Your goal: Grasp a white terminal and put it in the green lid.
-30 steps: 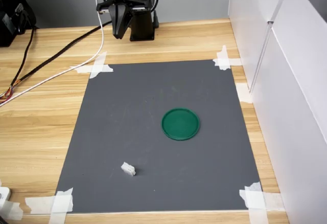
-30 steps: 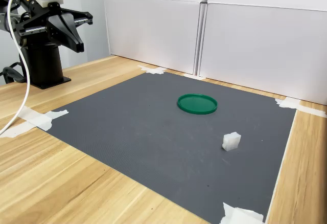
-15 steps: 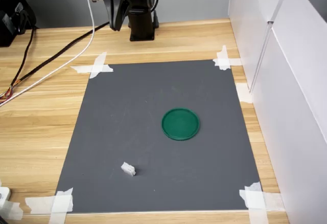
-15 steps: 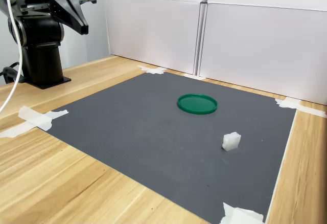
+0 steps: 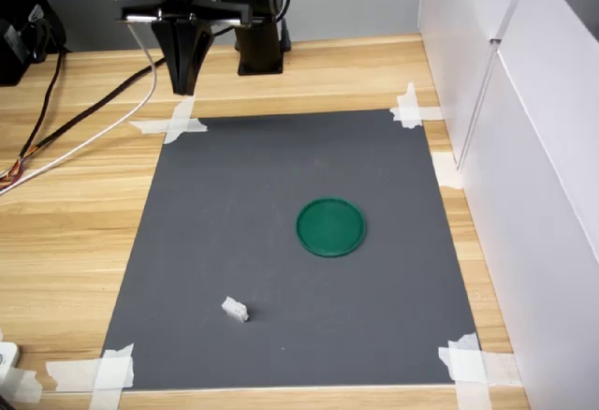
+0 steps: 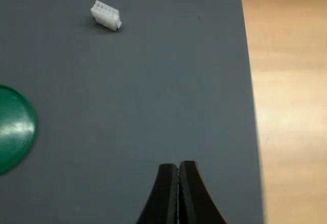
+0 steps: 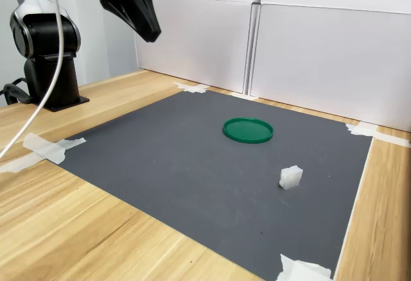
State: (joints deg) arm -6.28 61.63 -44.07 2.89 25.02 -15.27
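A tiny white terminal point(image 5: 236, 310) point(image 7: 290, 177) point(image 6: 106, 16) lies on the grey mat point(image 5: 281, 195) near its front edge in the first exterior view. The round green lid point(image 5: 330, 227) point(image 7: 248, 130) point(image 6: 13, 128) rests flat on the mat with nothing in it, apart from the terminal. My gripper point(image 5: 182, 87) point(image 7: 151, 36) point(image 6: 178, 170) hangs high above the mat's far corner, at the first exterior view's upper left. Its two black fingers are pressed together and hold nothing. It is far from both the terminal and the lid.
White tape strips point(image 5: 176, 124) point(image 5: 410, 109) pin the mat's corners to the wooden table point(image 5: 65, 204). White panels point(image 5: 524, 148) wall off the first exterior view's right side. The arm's black base point(image 5: 259, 45) and cables point(image 5: 84, 120) sit at the back.
The arm has swung out from its base over the mat's far corner, moving to the first exterior view's left and nearer the camera. Its fingers stay shut. Terminal and lid have not moved.
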